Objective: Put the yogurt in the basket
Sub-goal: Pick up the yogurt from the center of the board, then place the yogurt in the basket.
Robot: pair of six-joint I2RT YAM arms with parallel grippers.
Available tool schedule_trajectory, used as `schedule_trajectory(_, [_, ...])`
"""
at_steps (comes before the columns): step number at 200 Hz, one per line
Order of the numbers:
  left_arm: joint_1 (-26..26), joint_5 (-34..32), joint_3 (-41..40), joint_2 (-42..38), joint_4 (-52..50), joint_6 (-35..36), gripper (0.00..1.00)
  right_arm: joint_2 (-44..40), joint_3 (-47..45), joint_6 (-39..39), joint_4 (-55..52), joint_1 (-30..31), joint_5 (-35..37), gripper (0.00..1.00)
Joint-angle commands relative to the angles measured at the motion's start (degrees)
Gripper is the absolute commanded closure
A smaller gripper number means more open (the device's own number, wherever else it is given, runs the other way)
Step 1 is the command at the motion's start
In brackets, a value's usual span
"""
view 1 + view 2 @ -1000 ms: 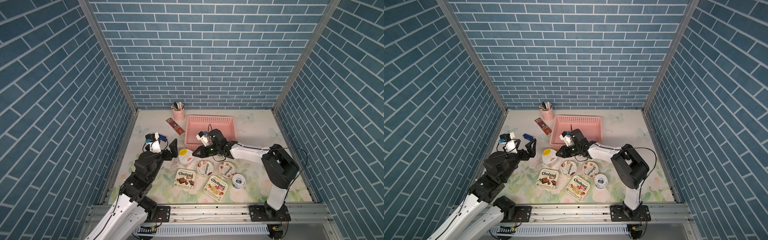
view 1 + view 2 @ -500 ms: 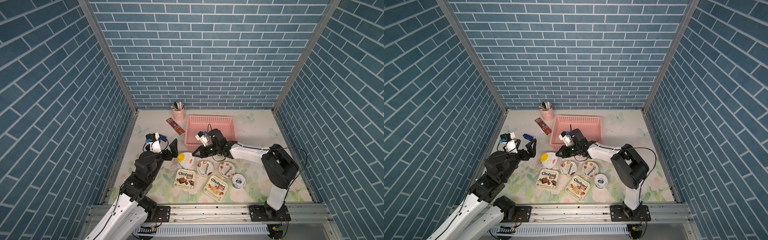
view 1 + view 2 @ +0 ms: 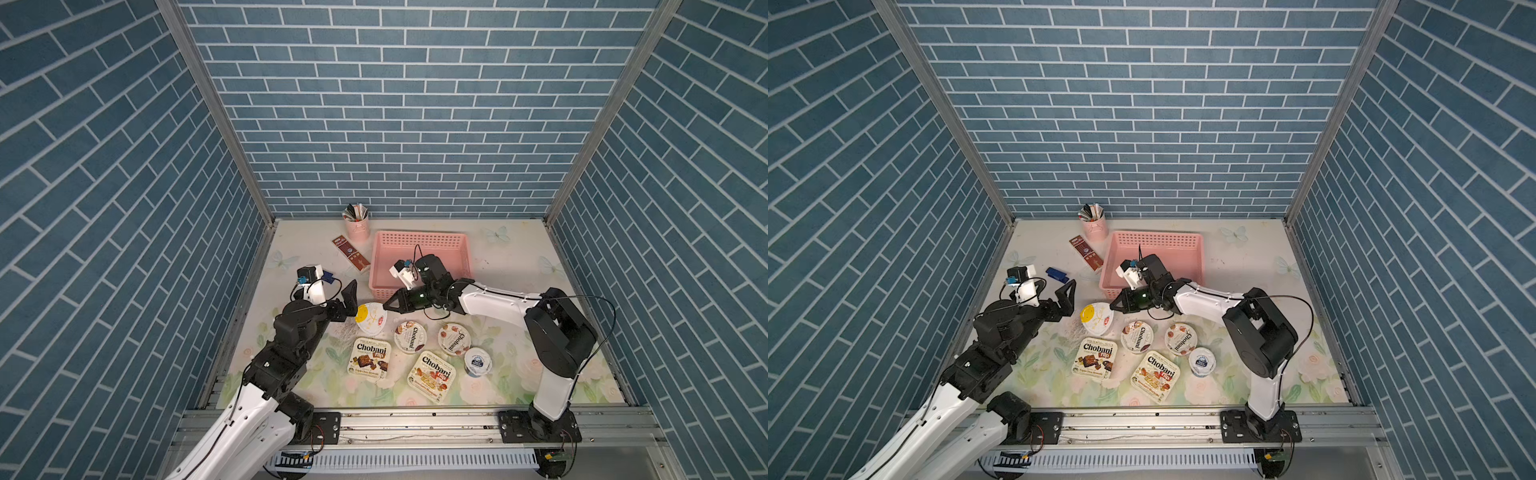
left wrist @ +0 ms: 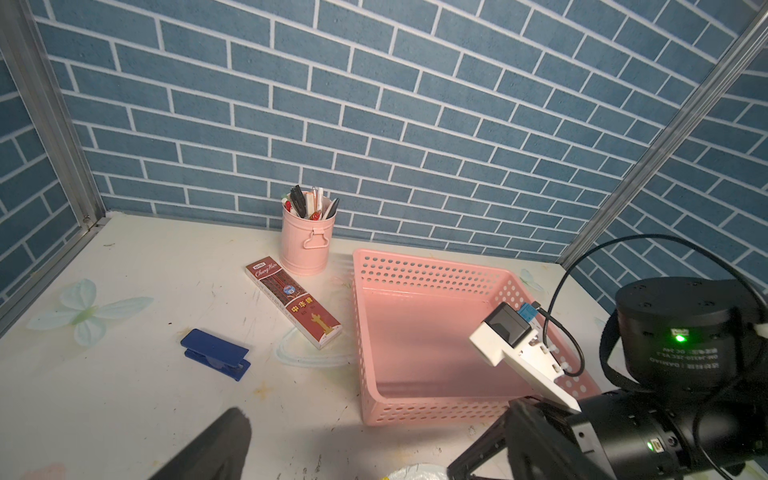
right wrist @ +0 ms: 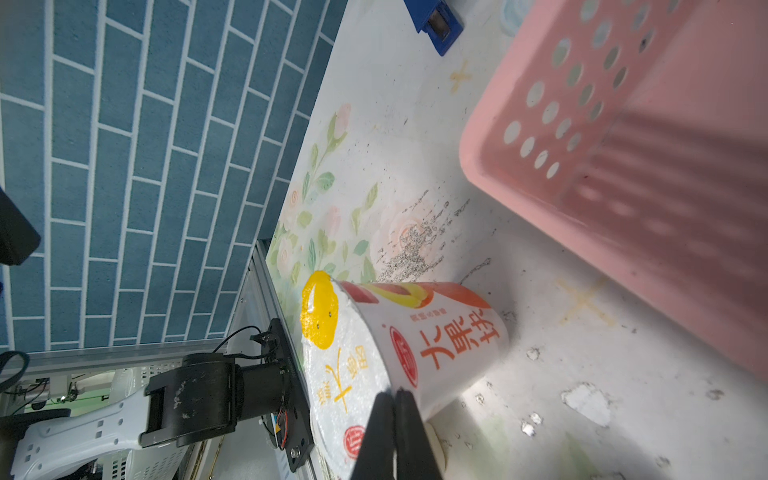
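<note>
The yellow-topped cup (image 3: 372, 318) is the one being worked on here. It's sat on the counter (image 3: 519, 257) just off the near-left corner of the basket (image 4: 432, 266), and the right pincer (image 3: 387, 306) is seen clenched with its tips right at the cup's rim. Whether the thin lip is actually nipped between them can't be told, not even from the right wrist view. The left pincer (image 3: 1068, 302) is held wide open just on the cup's other side, with nothing in it. The other five cups are grouped nearer the front rail (image 3: 415, 419): the round Chobani cups (image 3: 410, 337) (image 3: 454, 338), the Chobani Flip cups (image 3: 370, 359) (image 3: 432, 376) and the blue-white cup (image 3: 478, 361). The basket is shown empty in the left wrist view, so basically nothing is done: six cups are left to be carried over and dropped in. The pink pen holder (image 3: 357, 226), brown flat box (image 3: 351, 253) and blue clip (image 3: 1057, 273) are left untouched further back. The counter is covered in a pale floral print with butterflies, scuffed and flecked with dark marks near the tall cup. It's boxed in on three sides by blue brick-pattern walls with aluminium corner posts, and both arms are bolted to the rail.
</note>
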Motion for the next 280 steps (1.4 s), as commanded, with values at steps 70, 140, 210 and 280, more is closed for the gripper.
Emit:
schedule_trajectory(70, [-0.34, -2.53, 4.55, -2.64, 0.69, -0.42, 0.00, -3.10, 9.50, -2.49, -9.59, -0.15, -0.66, 1.00])
schedule_trajectory(140, [-0.32, -0.63, 5.14, -1.40, 2.56, 1.71, 0.00, -4.20, 15.90, -0.22, -11.34, -6.03, 0.04, 1.00])
schedule_trajectory(210, [-0.31, 1.11, 4.19, 0.70, 7.52, 4.96, 0.00, -0.77, 16.87, 6.86, -1.19, -13.38, 9.42, 1.00])
schedule_trajectory(280, [-0.31, 2.34, 3.35, 1.66, 8.87, 4.98, 0.00, 9.60, 20.65, 16.57, 11.36, -15.21, 9.11, 1.00])
